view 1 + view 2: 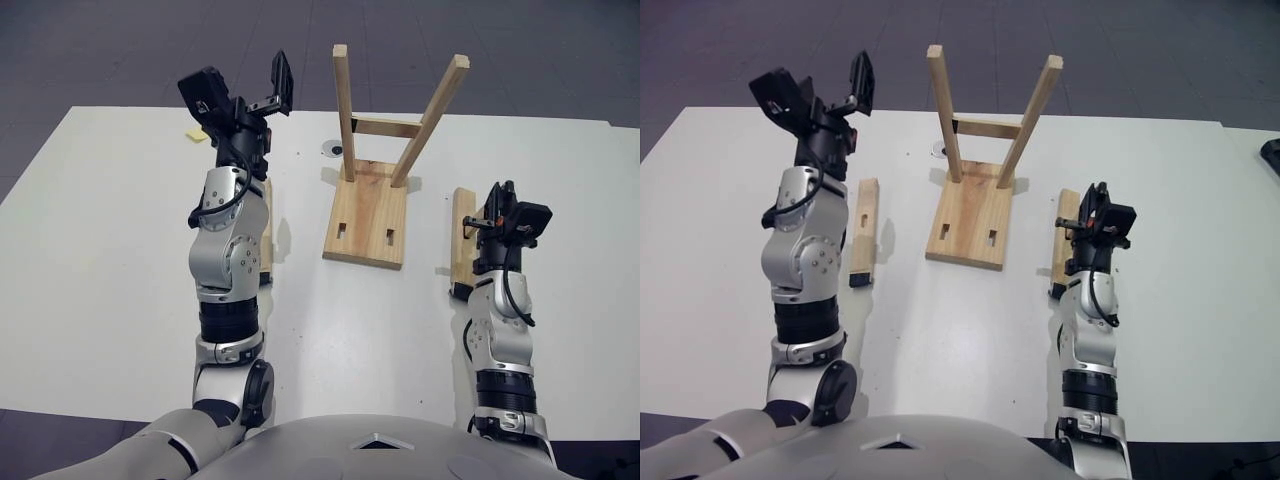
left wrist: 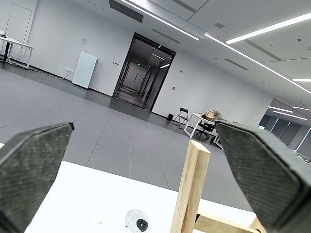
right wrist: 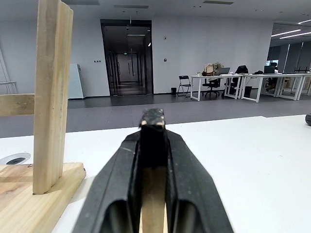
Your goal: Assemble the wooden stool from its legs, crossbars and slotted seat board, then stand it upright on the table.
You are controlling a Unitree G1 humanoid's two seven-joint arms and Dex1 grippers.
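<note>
The slotted seat board (image 1: 365,215) lies flat mid-table. Two legs (image 1: 344,110) (image 1: 432,118) stand up from its far end, joined by a crossbar (image 1: 385,127). My left gripper (image 1: 245,85) is raised above the table to the left of the stool, its fingers wide open and holding nothing; one leg top (image 2: 193,184) shows between them. A loose slotted leg (image 1: 865,230) lies beside my left arm. Low on the right, my right gripper (image 1: 503,205) is shut on a thin wooden bar (image 3: 153,194), right beside another leg (image 1: 462,240) that lies on the table.
A round grommet (image 1: 331,149) sits in the white table (image 1: 110,250) behind the seat board. A yellow note (image 1: 197,134) lies at the far left. A dark object (image 1: 1270,150) pokes in at the right edge. Bare tabletop spreads on the near left and right.
</note>
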